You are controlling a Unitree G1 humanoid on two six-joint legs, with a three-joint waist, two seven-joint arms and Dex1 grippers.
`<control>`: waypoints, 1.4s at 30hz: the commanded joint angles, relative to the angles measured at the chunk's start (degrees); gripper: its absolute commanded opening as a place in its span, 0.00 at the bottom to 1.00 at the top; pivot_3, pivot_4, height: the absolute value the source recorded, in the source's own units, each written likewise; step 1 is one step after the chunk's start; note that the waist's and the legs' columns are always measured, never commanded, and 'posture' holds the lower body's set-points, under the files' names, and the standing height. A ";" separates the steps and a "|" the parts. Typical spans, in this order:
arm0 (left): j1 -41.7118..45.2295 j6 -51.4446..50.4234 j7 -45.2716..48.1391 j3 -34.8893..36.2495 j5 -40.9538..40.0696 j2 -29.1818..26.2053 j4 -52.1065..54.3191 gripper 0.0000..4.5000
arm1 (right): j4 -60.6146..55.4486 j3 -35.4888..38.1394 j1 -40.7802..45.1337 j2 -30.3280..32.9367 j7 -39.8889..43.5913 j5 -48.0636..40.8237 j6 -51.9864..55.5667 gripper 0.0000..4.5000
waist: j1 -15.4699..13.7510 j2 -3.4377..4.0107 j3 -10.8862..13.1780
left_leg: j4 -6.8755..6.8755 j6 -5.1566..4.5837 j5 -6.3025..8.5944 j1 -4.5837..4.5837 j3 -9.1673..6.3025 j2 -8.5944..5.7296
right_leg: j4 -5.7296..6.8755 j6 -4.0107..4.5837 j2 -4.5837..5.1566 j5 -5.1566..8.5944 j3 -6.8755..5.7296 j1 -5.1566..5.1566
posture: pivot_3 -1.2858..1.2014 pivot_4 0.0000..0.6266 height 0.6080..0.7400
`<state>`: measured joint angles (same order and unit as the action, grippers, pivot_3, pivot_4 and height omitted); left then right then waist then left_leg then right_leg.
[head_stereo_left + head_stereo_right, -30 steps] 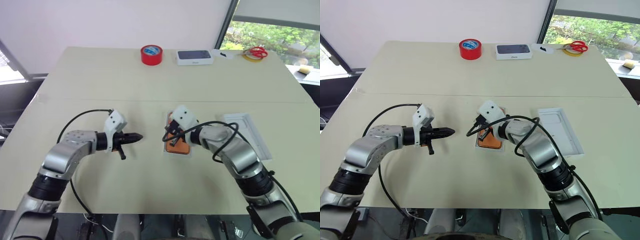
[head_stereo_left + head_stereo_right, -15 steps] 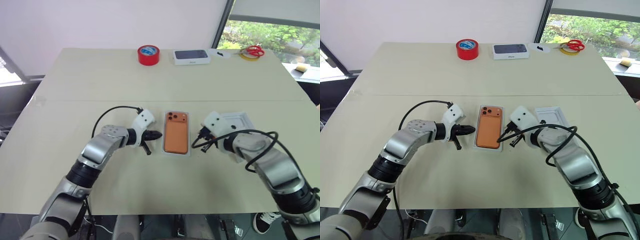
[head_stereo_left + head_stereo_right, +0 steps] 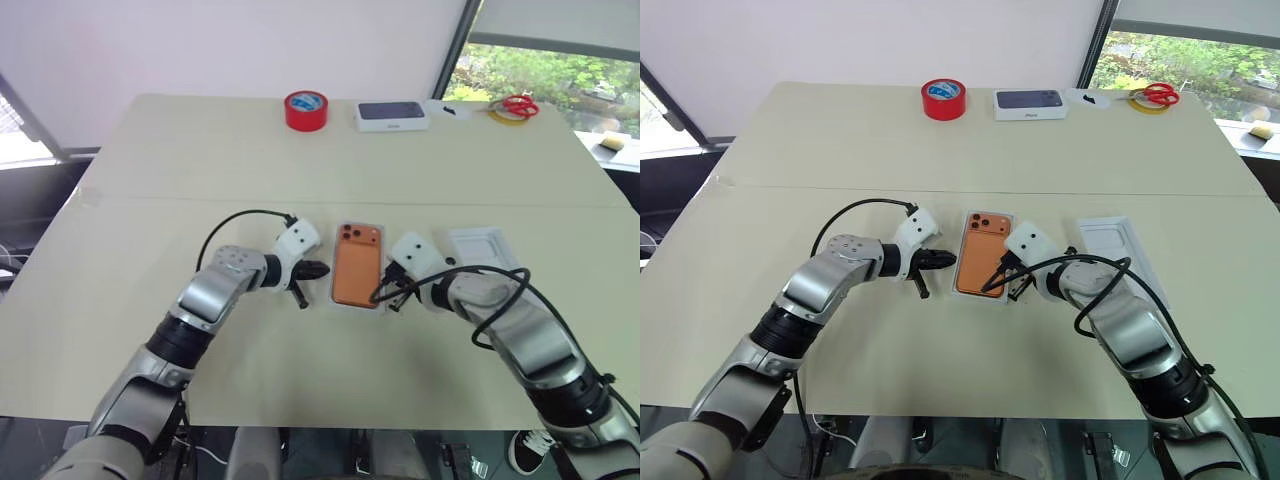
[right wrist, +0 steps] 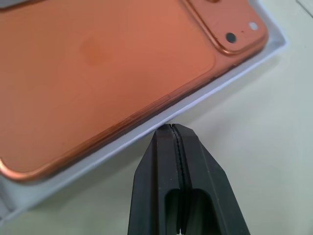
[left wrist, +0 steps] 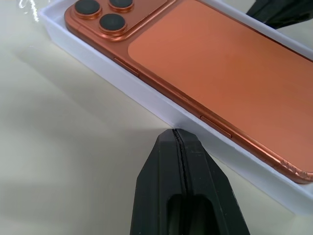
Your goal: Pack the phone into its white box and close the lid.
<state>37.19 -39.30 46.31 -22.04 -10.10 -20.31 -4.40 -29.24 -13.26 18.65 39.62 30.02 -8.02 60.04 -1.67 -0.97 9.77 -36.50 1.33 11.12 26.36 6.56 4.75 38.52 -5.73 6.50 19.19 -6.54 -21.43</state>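
Your left gripper is clenched with nothing between its black fingers, its tip right at the outer wall of the white box, on the box's long left side. Your right gripper is likewise pinched shut and empty, its tip at the opposite long wall of the same box. You have the two grippers flanking the box from either side on the table.

The phone lies back-up inside the white box, its dark camera lenses at the far end, away from you. The lid rests open-side up on the table to the right of your right gripper, apart from the box.

Along the table's far edge you see a red tape roll, a dark-topped white box and red-handled scissors.
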 commanded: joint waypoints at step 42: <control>-3.54 14.02 16.39 3.47 -4.51 -3.24 9.73 0.00 | 0.68 33.75 -10.45 9.25 5.34 -12.29 13.24 0.74 | -0.43 0.14 -0.06 | -0.49 -0.34 0.23 0.06 -0.26 0.06 | 0.03 -0.03 0.00 0.02 -0.01 0.17 | 0.52 0.24 0.93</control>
<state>33.78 -27.98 60.76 -20.24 -13.22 -23.05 2.91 -29.29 19.55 7.18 48.96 36.03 -19.57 72.41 -2.10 -0.83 9.71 -36.99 0.99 11.35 26.42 6.31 4.80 38.55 -5.76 6.50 19.20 -6.55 -21.26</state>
